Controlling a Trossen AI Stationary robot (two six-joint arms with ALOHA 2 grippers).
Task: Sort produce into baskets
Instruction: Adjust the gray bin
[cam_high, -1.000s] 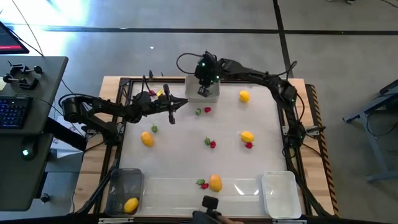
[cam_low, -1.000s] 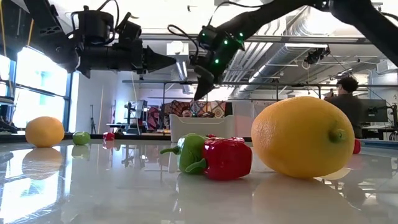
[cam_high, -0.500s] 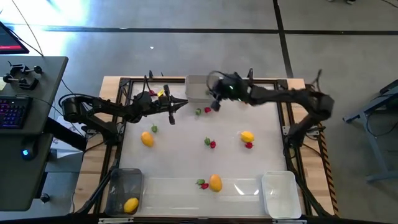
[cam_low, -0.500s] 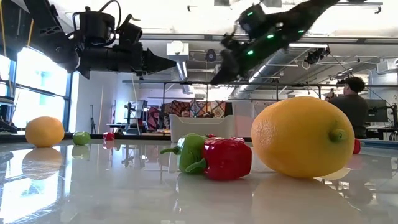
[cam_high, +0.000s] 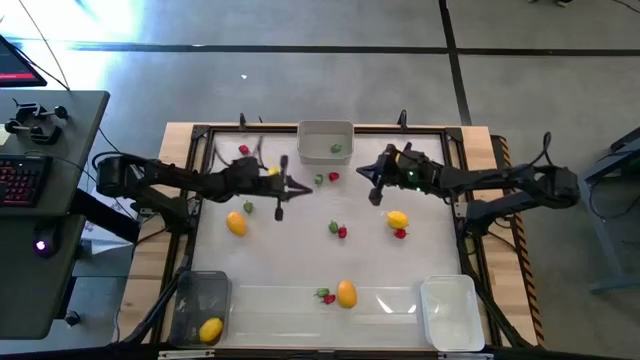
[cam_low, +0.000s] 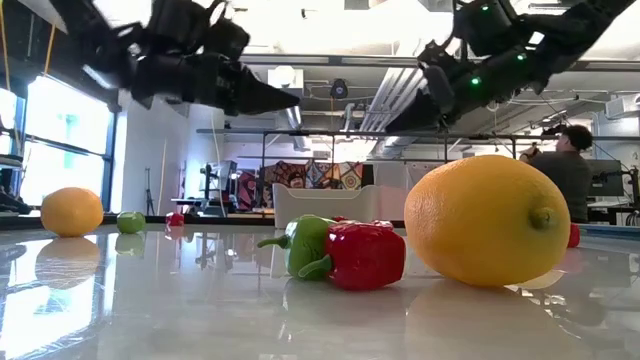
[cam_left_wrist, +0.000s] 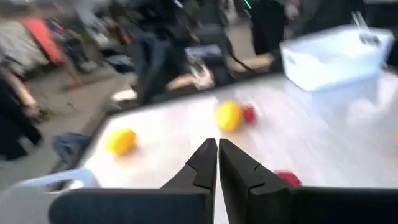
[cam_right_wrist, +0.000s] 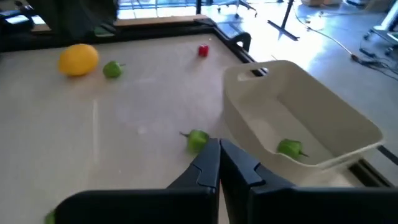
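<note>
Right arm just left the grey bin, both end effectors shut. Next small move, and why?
Probably open the right end effector and lower it onto the small green toy pepper lying close by. The pale grey rectangular plastic bin already holds one green piece, so this one likely belongs there too.

White tabletop (cam_high: 300, 250); pale grey basket (cam_high: 325, 141) with green piece (cam_high: 337, 149); yellow lemon (cam_low: 487, 220); red pepper (cam_low: 365, 254).

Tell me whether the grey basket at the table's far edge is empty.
Not empty. The grey basket holds one green piece, lying on its floor in the right wrist view; nothing else shows inside.
</note>
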